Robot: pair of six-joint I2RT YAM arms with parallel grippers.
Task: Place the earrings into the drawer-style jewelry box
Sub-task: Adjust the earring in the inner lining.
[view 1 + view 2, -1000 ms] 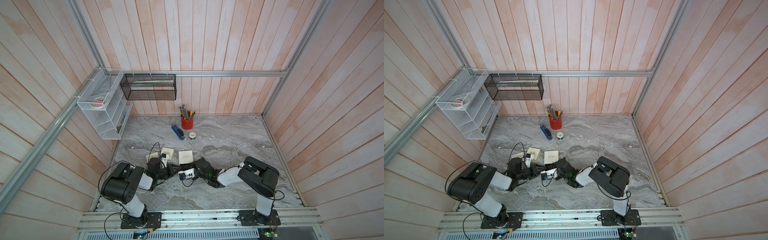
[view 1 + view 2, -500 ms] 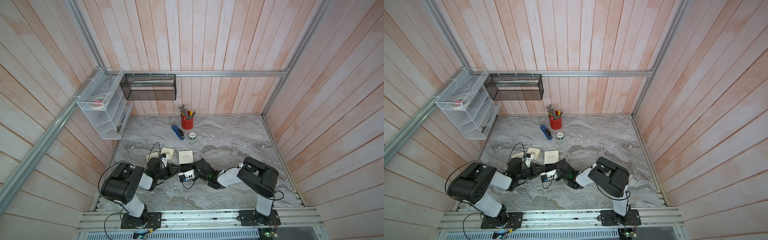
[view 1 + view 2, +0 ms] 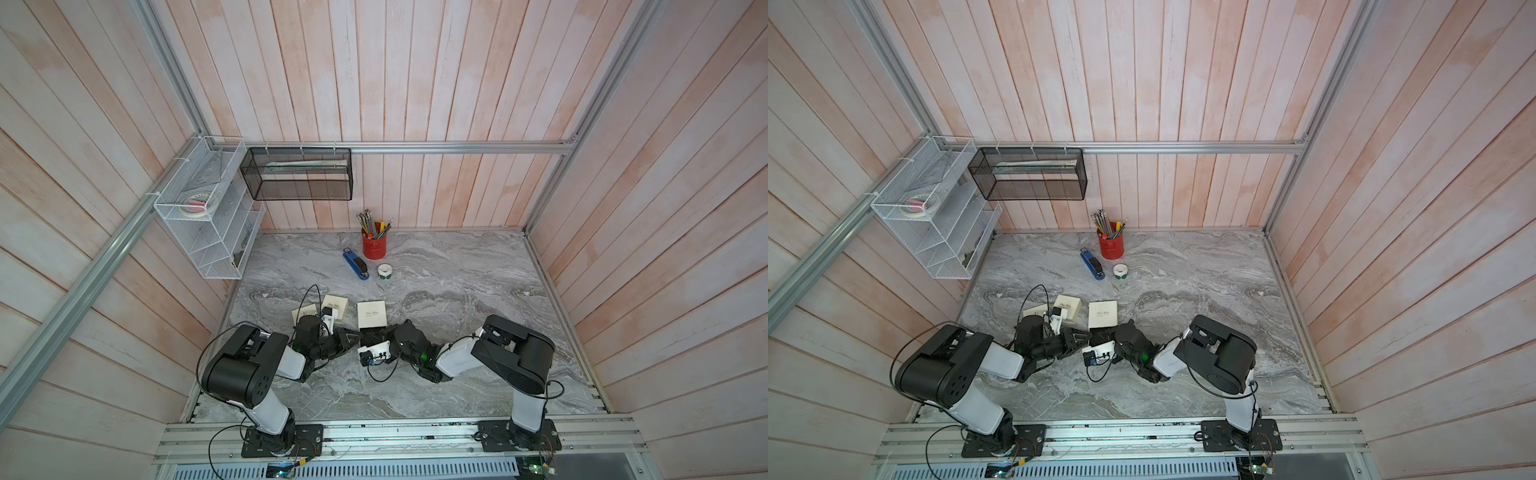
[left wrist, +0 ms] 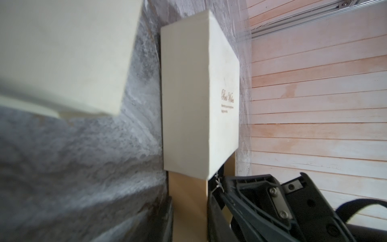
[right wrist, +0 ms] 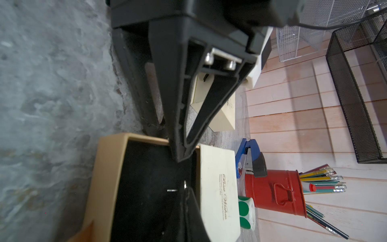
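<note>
**Holding an earring (image 5: 184, 184) over the open drawer (image 5: 109, 167)**

Pinching the small silver earring in the closed right gripper (image 4: 222, 186), reaching from 3 o'clock just above the black-lined drawer. Resting the partly open left gripper (image 5: 180, 156), reaching from 9 o'clock, at the drawer's rim; hiding any grip there from view. Showing the cream jewelry box (image 3: 372, 314) near table centre, drawer sticking out toward 6 o'clock, red pencil cup (image 3: 374, 246) beyond at 12 o'clock.

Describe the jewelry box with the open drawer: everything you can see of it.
The jewelry box is a cream cardboard sleeve with gold script on top, lying flat on the marble table. Its tan drawer, lined black, is pulled out toward the robot. The left gripper pinches the drawer's side wall; the right gripper, holding an earring, reaches over the drawer.
</note>
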